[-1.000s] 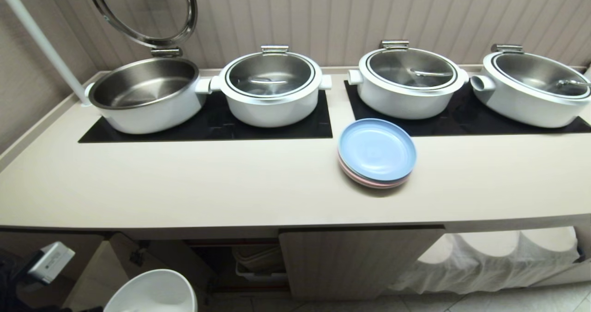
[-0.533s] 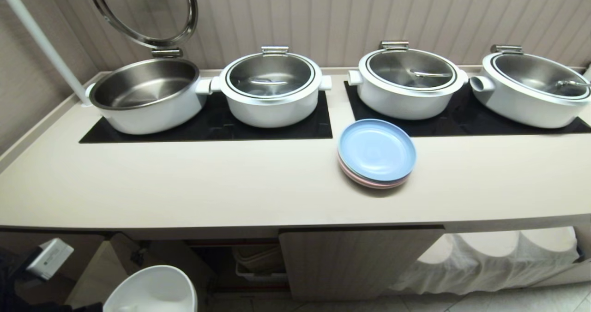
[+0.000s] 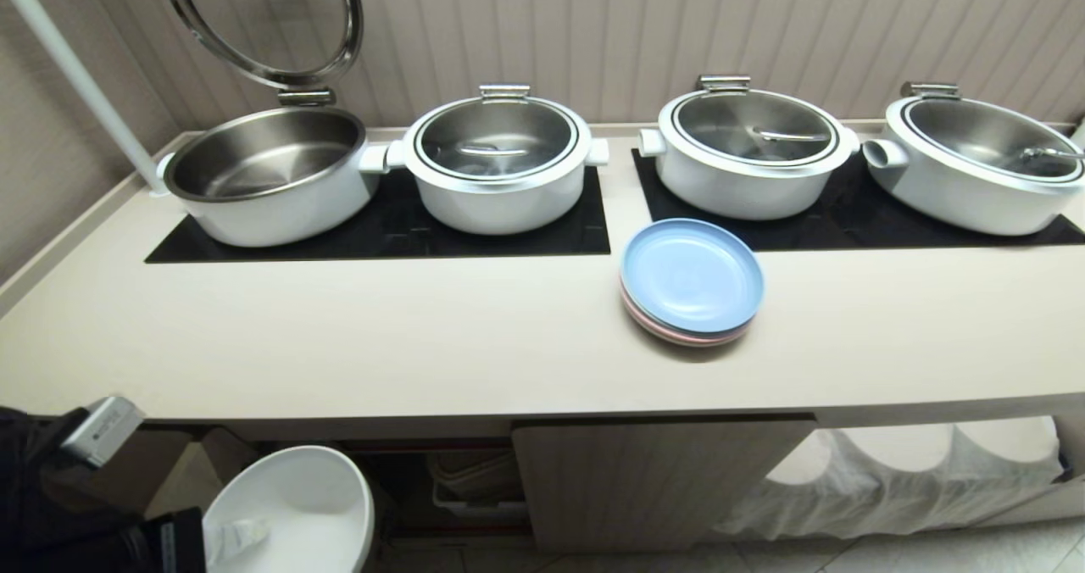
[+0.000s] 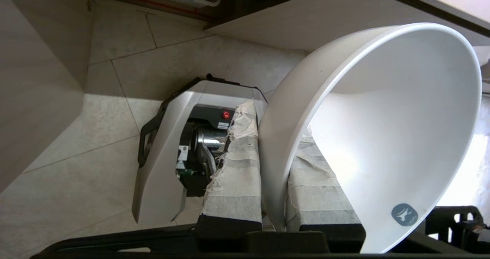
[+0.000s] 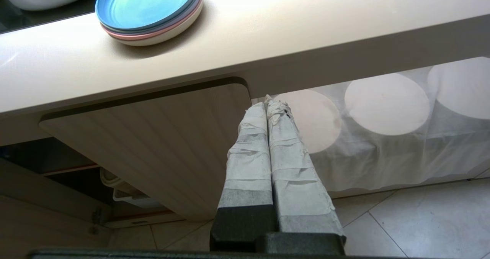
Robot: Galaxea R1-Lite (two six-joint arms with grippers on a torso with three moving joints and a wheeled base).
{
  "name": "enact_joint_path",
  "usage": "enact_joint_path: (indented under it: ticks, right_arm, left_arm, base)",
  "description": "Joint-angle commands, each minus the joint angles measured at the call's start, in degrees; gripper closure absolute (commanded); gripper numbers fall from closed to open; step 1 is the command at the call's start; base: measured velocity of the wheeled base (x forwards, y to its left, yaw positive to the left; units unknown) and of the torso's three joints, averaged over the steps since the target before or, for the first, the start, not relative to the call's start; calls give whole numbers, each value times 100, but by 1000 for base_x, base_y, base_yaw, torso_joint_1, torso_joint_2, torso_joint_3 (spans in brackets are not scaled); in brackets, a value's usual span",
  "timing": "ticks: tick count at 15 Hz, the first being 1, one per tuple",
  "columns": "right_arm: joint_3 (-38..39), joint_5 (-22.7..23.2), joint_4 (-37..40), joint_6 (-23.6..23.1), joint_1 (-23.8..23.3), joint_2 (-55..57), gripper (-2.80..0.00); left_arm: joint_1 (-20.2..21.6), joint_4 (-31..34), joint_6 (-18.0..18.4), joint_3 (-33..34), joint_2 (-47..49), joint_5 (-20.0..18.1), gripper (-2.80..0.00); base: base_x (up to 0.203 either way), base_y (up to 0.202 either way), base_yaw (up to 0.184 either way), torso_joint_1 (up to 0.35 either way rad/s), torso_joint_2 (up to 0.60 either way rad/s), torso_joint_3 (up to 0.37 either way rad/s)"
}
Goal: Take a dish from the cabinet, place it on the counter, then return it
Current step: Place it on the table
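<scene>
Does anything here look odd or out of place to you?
Only small things. The leftmost pot has its lid standing open, while the other three are shut. The white bowl is tilted, pinched by its rim in the left gripper, below the counter.

Your scene runs pale: whites, beiges, one blue accent
Your dish (image 3: 297,505) is plain glossy white, with a small grey-blue round mark inside near its rim; the counter (image 3: 424,344) is smooth pale beige, and the cabinet (image 3: 661,480) door is light beige with fine vertical ribs, its inside dark brown with a red shelf edge. You see plates (image 3: 692,280) stacked blue on top, pink beneath. The pots (image 3: 496,166) are white outside, brushed silver steel within, on black panels (image 3: 381,234). The wall (image 3: 593,30) shows beige vertical ribbing. Your left gripper (image 4: 273,182) fingers are wrapped in off-white tape over black, as are the right gripper (image 5: 268,105) fingers. The floor (image 4: 95,128) is pale grey tile
</scene>
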Motion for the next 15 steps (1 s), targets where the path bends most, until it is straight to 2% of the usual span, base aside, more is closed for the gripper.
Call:
enact_joint_path:
  ticks: [1, 6, 15]
  right_arm:
    - [1, -2, -2, 9, 2, 7, 0]
    - [1, -2, -2, 9, 2, 7, 0]
    - [1, -2, -2, 9, 2, 7, 0]
  left_arm:
    - [20, -11, -27, -289, 367, -3, 0]
    - [155, -66, -39, -860, 1008, 48, 0]
    - [596, -1197, -53, -1688, 2648, 157, 0]
  base:
    - [0, 0, 0, 0, 0, 0]
    - [0, 0, 0, 0, 0, 0]
    - [0, 0, 0, 0, 0, 0]
